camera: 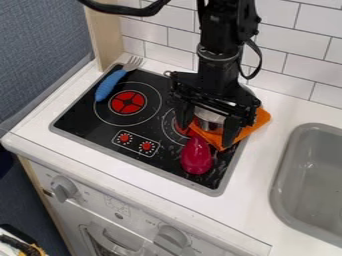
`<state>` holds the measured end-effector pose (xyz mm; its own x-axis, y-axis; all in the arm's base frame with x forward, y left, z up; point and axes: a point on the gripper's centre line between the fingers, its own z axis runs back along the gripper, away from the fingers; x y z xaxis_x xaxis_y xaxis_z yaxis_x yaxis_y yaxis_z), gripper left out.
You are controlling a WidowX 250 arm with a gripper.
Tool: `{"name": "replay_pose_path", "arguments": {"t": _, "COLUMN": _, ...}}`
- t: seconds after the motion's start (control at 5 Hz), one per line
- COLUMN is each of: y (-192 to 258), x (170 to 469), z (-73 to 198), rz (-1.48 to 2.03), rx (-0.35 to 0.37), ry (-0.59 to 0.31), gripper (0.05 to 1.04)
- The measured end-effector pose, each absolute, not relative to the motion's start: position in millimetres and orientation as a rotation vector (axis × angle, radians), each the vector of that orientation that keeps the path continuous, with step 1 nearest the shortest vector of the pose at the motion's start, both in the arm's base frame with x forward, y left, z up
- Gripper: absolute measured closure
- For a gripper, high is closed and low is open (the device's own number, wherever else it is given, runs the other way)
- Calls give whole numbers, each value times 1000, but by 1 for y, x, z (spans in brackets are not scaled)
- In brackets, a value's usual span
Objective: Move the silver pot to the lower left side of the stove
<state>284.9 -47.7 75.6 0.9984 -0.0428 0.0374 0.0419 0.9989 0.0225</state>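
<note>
Claw: there it is, your black two-finger gripper [205, 136], hanging down over the right part of the black stove top [87, 115], fingers standing apart, one on either side of the pot in this view; whether either touches it, you can't tell from here.
Silver pot: right between your claw's fingers, the shiny metal pot [210, 116], partly hidden by the gripper, over on the stove's right side.
Orange cloth: look around the claw's right finger, a flat bright-orange cloth [259, 121] runs out past it, over the stove's edge and onto the white counter [280, 175].
Pink thing: just below your claw, a smooth magenta bulb-shaped object [197, 156], narrow end up towards the fingers, lying on the stove top.
Fork: well off to the claw's upper left, a fork with a thick blue handle [110, 85], tines pointing up and away.
Red burner: left of your claw, a round red burner plate [127, 102].
Sink: right of the claw, a grey basin [294, 150].
</note>
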Motion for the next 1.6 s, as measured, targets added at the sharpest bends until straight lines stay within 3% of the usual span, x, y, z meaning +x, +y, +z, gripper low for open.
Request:
{"name": "replay_pose_path", "arguments": {"t": 0.2, "y": -47, "x": 283, "z": 68, "rz": -41, "rx": 26, "ry": -11, "gripper": 83}}
{"name": "replay_pose_path", "arguments": {"t": 0.8, "y": -70, "x": 359, "z": 61, "rz": -77, "rx": 37, "ry": -49, "gripper": 83}}
{"name": "replay_pose_path", "arguments": {"t": 1.2, "y": -73, "x": 362, "z": 29, "rz": -83, "rx": 34, "ry": 28, "gripper": 134}}
{"name": "replay_pose_path", "arguments": {"t": 1.6, "y": -75, "x": 363, "z": 27, "rz": -97, "rx": 21, "ry": 20, "gripper": 721}}
